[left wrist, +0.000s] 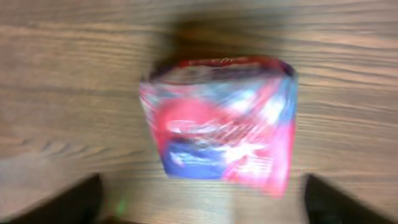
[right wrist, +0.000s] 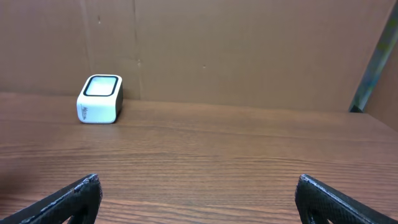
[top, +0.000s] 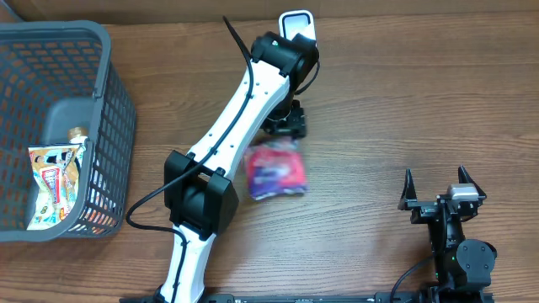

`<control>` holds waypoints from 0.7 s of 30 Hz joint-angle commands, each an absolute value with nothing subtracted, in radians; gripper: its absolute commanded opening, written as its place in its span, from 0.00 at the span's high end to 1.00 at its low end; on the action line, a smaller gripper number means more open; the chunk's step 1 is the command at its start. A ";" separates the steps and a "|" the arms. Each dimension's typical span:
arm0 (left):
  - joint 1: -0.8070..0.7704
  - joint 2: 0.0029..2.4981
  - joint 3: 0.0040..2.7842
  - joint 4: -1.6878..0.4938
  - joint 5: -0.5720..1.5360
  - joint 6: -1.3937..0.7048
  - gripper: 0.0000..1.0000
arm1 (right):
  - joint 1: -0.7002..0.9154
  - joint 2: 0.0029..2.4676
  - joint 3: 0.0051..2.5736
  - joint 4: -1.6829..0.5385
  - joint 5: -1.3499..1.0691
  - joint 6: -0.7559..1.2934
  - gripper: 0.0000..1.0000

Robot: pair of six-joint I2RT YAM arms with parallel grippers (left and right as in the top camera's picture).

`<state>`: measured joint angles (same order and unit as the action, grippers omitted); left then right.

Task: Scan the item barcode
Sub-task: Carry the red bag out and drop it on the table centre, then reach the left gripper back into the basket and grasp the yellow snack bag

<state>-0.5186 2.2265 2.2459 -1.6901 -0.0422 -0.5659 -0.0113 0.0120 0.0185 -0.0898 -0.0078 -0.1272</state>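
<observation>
1. Your item is a small, soft packet (left wrist: 221,124) of glossy film, red and pink with a blue band, white patches and a red strip along one edge.
2. It is in mid-air, falling towards the wooden surface (top: 404,101), just ahead of the left hand (top: 285,128) and in line with the gap between its fingers.
3. The left hand's fingers (left wrist: 81,199) stand wide apart. Only their dark tips show, at the bottom corners of the wrist view, and neither touches the packet.
4. The right hand (top: 438,192) is spread wide with nothing in it, well apart from the packet.
5. The left wrist view is blurred, so you cannot read the print or tell which face carries the barcode.
6. Overhead, the left arm hides most of its own hand. The white scanner (top: 297,23) beyond that hand is partly covered by the arm.
7. The grey basket (top: 109,93), far to the left hand's side, is cut off by the frame. A snack pack (top: 52,181) lies inside.
</observation>
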 commanded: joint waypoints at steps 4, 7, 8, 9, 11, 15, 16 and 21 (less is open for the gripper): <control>-0.395 2.091 2.457 -1.690 0.092 -0.432 0.00 | -0.007 0.003 0.008 -0.084 -0.001 -0.128 0.00; -0.312 1.989 2.505 -1.690 0.098 -0.432 0.00 | -0.007 0.003 0.008 -0.084 -0.001 -0.128 0.00; -0.277 1.945 2.518 -1.690 0.098 -0.428 0.00 | -0.007 0.003 0.008 -0.084 -0.001 -0.128 0.00; -0.246 1.908 2.526 -1.690 0.097 -0.425 0.00 | -0.007 0.003 0.008 -0.084 -0.001 -0.128 0.00; -0.142 1.793 2.537 -1.690 0.081 -0.422 0.00 | -0.007 0.003 0.008 -0.084 -0.001 -0.128 0.00; 0.072 1.631 2.537 -1.689 -0.032 -0.422 0.00 | -0.007 0.003 0.009 -0.084 -0.001 -0.128 0.00; 0.138 1.597 2.536 -1.690 -0.062 -0.422 0.00 | -0.007 0.003 0.008 -0.084 -0.001 -0.128 0.00; 0.455 1.475 2.438 -1.690 -0.087 -0.366 0.00 | -0.007 0.003 0.008 -0.084 -0.001 -0.128 0.00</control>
<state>0.3534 1.4792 2.5206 -1.6867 -0.0586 -0.4370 -0.0113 0.0120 0.0185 -0.0902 -0.0082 -0.1276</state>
